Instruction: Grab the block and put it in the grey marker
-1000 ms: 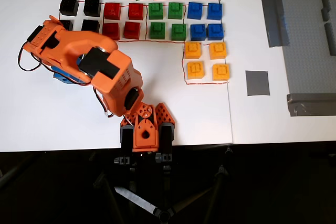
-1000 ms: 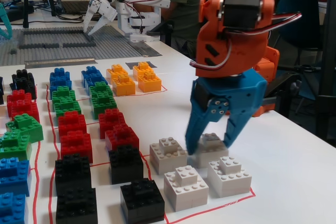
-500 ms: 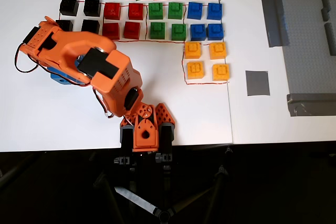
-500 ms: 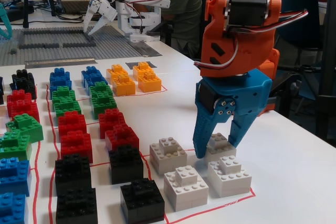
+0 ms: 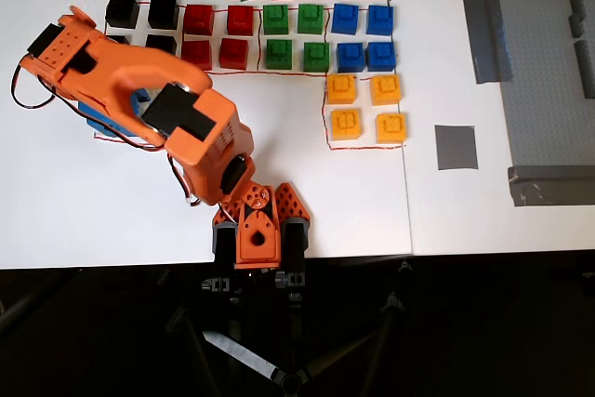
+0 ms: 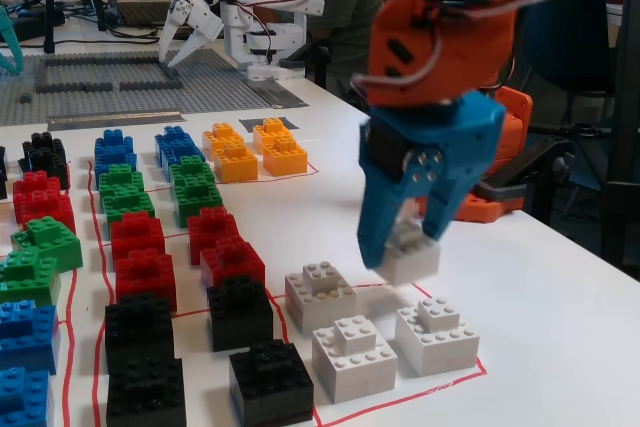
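Gripping the small white square toy brick (image 6: 409,255) between its fingers, the blue two-finger end effector (image 6: 400,247) is holding it clear of the white desk (image 6: 560,317), above three other white bricks (image 6: 354,354) inside the red outline. In the overhead view the flat mid-grey square tape patch (image 5: 456,147) is lying well apart, near the desk's right edge. The brick could slip or twist out if the hold is only partial. The orange arm (image 5: 139,90) is reaching toward the desk's left side, wrist pointing downward.
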Robot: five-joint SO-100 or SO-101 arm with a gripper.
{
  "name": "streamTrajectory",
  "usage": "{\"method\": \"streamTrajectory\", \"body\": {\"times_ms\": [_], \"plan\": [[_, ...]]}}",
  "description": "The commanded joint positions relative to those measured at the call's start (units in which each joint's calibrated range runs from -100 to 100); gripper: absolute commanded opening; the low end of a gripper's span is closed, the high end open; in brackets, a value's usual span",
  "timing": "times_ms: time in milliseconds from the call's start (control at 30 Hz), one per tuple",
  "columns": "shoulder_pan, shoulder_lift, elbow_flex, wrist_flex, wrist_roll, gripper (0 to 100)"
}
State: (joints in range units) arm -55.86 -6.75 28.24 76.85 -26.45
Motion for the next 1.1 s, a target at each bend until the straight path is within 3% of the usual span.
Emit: {"method": "streamTrajectory", "body": {"times_ms": [0, 200, 367, 733, 1067], "plan": [[4.11, -10.70, -7.31, 4.79, 5.18, 0], [9.35, -17.09, -10.49, 10.74, 13.19, 0], [19.67, -19.16, -14.85, 17.93, 19.49, 0], [55.86, -28.14, -13.85, 19.31, 44.30, 0], [82.15, -26.41, -13.76, 16.13, 57.68, 0]]}}
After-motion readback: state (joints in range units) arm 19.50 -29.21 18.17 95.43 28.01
